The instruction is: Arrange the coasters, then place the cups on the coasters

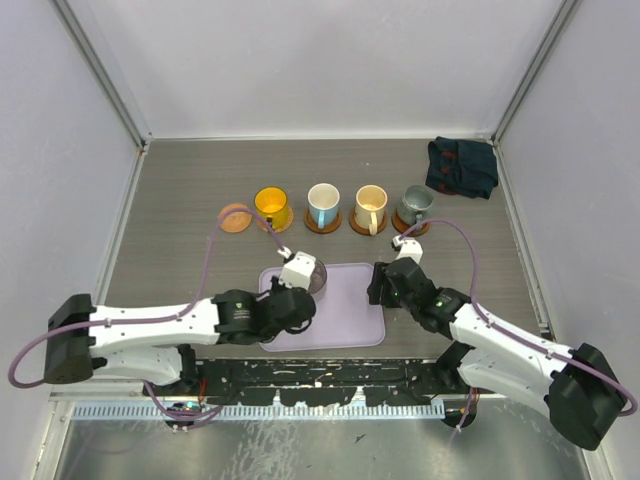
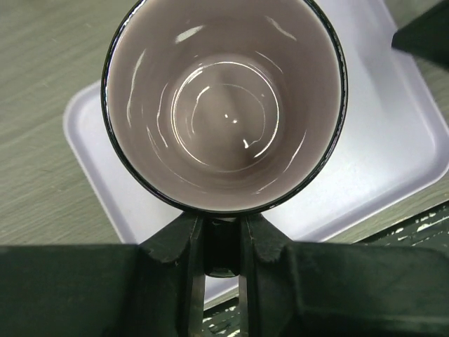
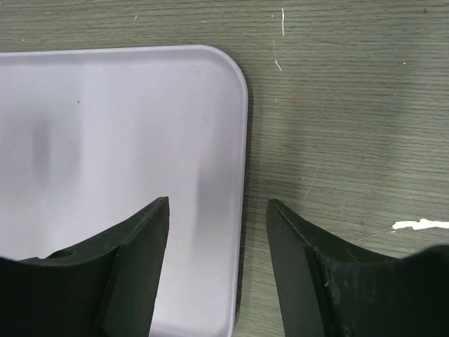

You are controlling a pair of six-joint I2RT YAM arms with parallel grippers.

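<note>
over the tray [image 2: 393, 161], left fingers [image 2: 181, 247] pinch the purplish cup [image 2: 224, 105].

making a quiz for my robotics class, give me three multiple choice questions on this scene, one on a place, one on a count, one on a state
1. Where is the purplish cup? A on a coaster B at the lilac tray C inside another cup
2. How many cups sit on coasters? A two B four C five
3. How is the right gripper? A open, empty B shut on a cup C shut on a coaster
Answers: 1 B, the left gripper grips its handle over the tray. 2 B, four in the row do; the leftmost coaster is bare. 3 A, its fingers stand apart, nothing between.
</note>
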